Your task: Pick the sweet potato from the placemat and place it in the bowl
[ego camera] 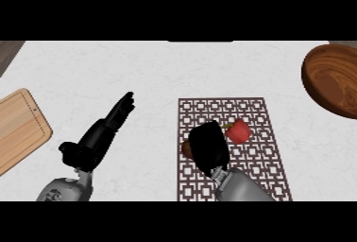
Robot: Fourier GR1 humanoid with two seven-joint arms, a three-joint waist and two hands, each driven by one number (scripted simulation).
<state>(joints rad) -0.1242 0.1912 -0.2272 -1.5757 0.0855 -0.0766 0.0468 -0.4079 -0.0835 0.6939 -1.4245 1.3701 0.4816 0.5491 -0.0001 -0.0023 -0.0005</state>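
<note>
The brown sweet potato [186, 149] lies on the patterned placemat [251, 179], mostly hidden under my right hand [208, 146]. Only its left end shows beside the hand. The hand's fingers curl down over the sweet potato, which still rests on the mat. The wooden bowl [333, 80] stands at the far right, well beyond the mat and partly cut off by the view's edge. My left hand [105, 132] rests on the counter left of the mat, open with its fingers straight and pointing away.
A red fruit with a stem [239, 132] sits on the placemat just right of my right hand's fingers. A wooden cutting board [17, 127] lies at the left edge. White counter stretches between the mat and the bowl.
</note>
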